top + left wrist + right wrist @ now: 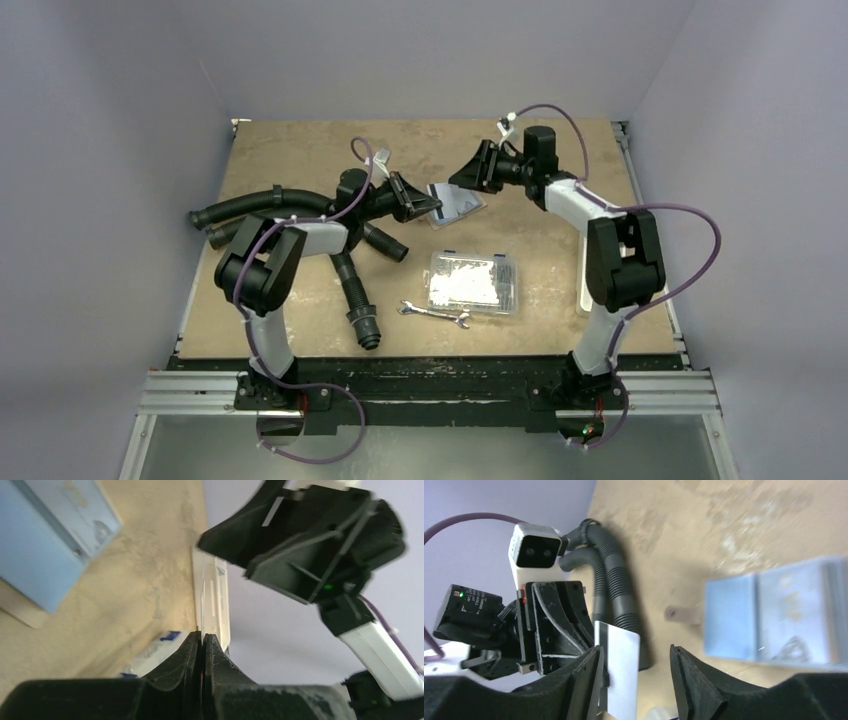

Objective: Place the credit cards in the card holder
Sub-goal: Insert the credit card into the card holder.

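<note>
pale card (621, 665) pinched by the left gripper (202, 640), right gripper (635, 652) spread around it; next likely needs aiming at the card holder (455, 203).

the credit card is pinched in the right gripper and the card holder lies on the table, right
No: the left gripper pinches the credit card, as the left wrist view shows; the right gripper is open. The card holder does lie on the table.

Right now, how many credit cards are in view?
1. The credit card is clamped in the left pincer, close to the card holder. More may be hidden inside the holder.
</note>
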Controlling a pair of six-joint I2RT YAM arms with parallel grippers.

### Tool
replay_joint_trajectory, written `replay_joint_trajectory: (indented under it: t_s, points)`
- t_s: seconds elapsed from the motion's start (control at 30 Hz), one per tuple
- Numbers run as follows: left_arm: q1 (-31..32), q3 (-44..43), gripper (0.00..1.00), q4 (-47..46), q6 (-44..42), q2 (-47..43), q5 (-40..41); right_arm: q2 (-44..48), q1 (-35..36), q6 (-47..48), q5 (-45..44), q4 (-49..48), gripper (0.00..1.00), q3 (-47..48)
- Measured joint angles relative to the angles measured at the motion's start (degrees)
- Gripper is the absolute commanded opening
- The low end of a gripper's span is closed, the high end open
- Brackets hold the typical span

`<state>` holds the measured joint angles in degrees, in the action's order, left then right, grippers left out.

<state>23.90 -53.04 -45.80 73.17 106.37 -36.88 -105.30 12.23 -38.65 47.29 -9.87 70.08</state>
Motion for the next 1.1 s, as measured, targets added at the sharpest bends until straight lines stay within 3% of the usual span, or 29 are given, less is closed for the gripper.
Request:
replay_joint_trajectory:
  t_s: [0.1,0.23,0.4,0.73,1.1]
  points:
    - [-0.57,-6.64,0.00,7.41,-2.62,5.40,-0.26,-3.80,-0.72,6.47,-3.23,6.51,0.53,8.44]
    - [-1.03,-17.77,0.00,21.84,-8.94,13.90,-0.50,-10.82,-1.31,13.27,-5.20,14.01,0.36,18.53]
    - [-1.40,-21.07,0.00,31.39,-13.03,17.57,-1.29,-17.44,-1.42,16.28,-5.79,18.40,0.21,22.27]
    - [-2.10,-23.15,0.00,33.16,-13.94,20.52,-2.54,-24.70,-1.42,17.59,-7.26,21.97,0.00,24.83]
    - [-2.51,-24.02,0.00,27.47,-10.95,23.65,-5.73,-24.74,-1.81,17.49,-11.30,22.25,0.00,24.83]
